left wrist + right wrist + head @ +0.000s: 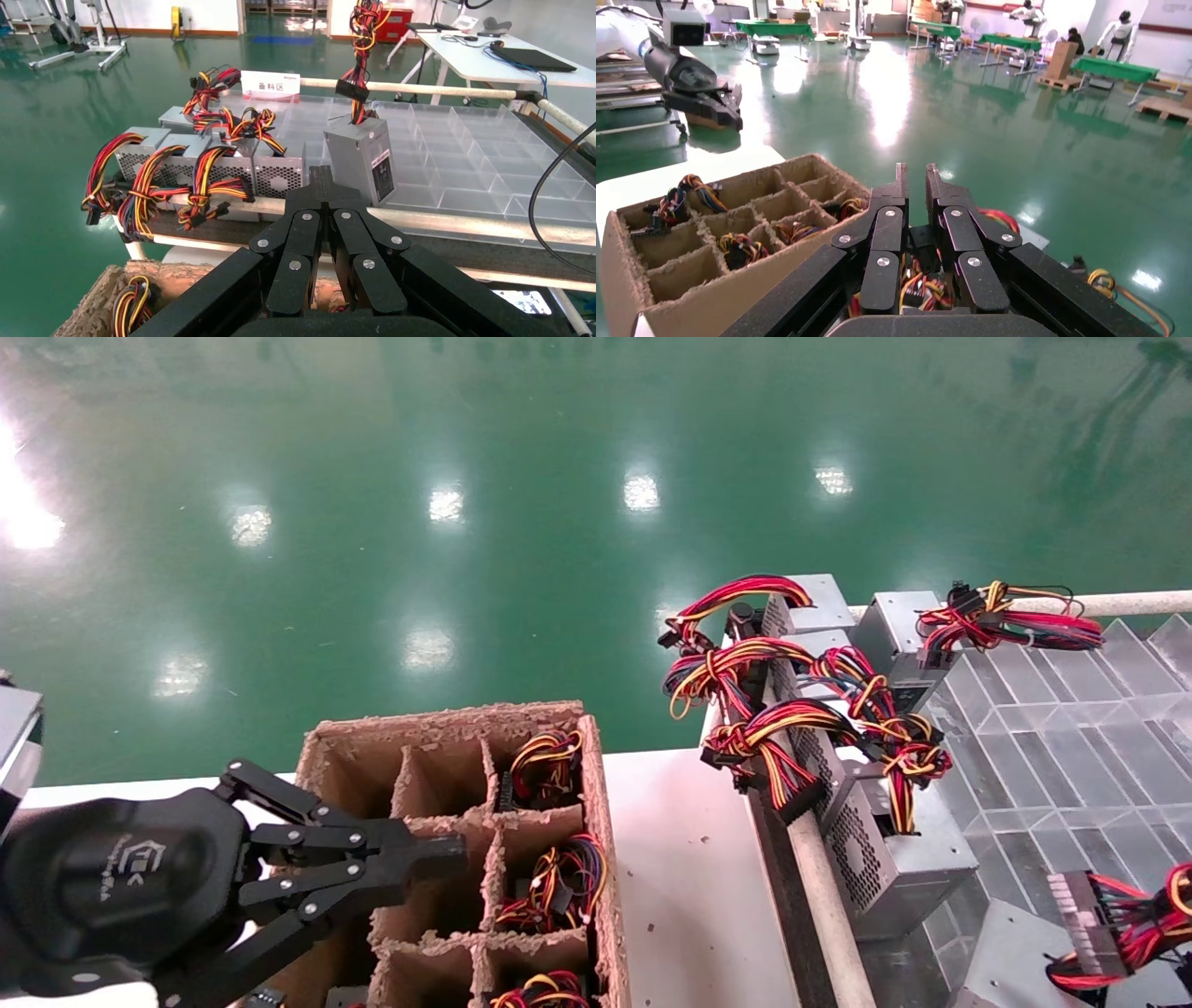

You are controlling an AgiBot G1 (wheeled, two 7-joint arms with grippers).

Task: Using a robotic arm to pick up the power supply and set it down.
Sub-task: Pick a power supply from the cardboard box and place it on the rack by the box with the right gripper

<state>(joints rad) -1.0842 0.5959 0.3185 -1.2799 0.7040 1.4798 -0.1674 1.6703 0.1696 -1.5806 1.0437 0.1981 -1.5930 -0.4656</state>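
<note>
One power supply (358, 158), a silver-grey box, hangs from my right gripper over the clear divided tray (478, 154), its red, yellow and black wires (360, 42) rising from its top. In the head view its wires (1131, 919) show at the lower right corner. My right gripper (916, 172) is outside the head view. Its fingers stand a narrow gap apart with the wire bundle (916, 288) held between them. My left gripper (456, 848) is shut and empty over the cardboard box (447, 775). It is also shut in its own view (323, 175).
Several more power supplies (875, 840) with wire bundles lie along the tray's left edge by a rail (819, 887). The brown box holds wired units in some cells (549, 766). White table (680, 859) lies between box and rail. Green floor lies beyond.
</note>
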